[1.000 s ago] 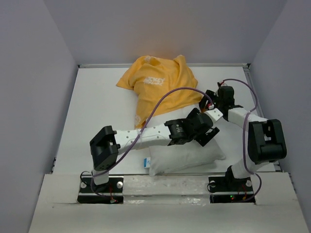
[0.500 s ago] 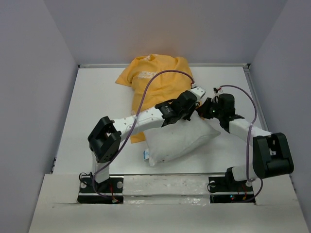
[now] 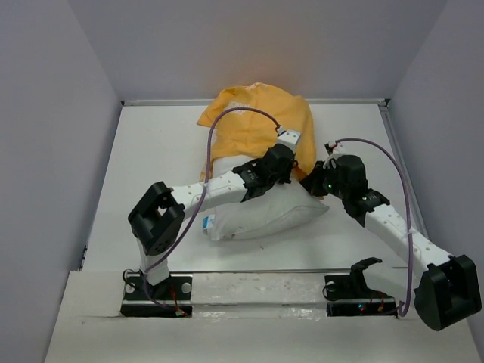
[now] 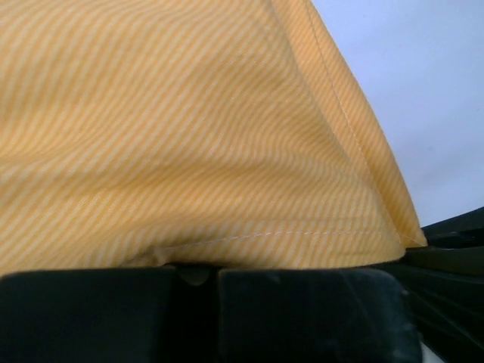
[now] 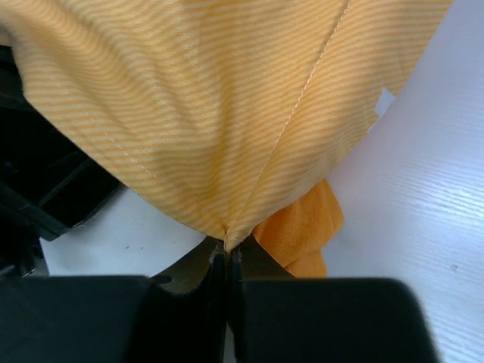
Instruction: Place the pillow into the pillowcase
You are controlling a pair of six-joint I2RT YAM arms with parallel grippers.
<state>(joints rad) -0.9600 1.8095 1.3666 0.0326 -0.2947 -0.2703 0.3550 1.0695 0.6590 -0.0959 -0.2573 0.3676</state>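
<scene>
Pillow: large plump white rectangular cushion of plain soft fabric (image 3: pixel 261 219). It lies on the white tabletop (image 3: pixel 151 151) between the two arms, long side roughly across the top view.
Tag: small blue-and-white label (image 3: pixel 208 221) at the pillow's left end, uncovered.
Pillowcase: thin orange-yellow finely striped fabric sack (image 3: pixel 257 121). It is heaped at the far side and draped over the pillow's far edge.
Pillow in the case or only under it: cannot tell; the mouth is hidden. Most of the white body is exposed.
Handling, pillow (judged): light, bulky and squashy. It gives under a push and has no firm edge. A corner pinch or a push on the body suits it better than a grip mid-face.
Handling, pillowcase (judged): limp, holds no shape, sags shut when let go. Best taken at the stitched hem or a seam, where the cloth is doubled.
Left gripper (image 4: pixel 198 276): jaws nearly together. A fold of orange cloth is nipped between them just below the hem stitching.
Right gripper (image 5: pixel 227 261): jaws closed tight on the case where a seam line runs down into them.
Spacing: the two holds sit near each other above the pillow's right half.
Risk (judged): a shallow pinch may slip, or the mouth may collapse against the plump filling.
</scene>
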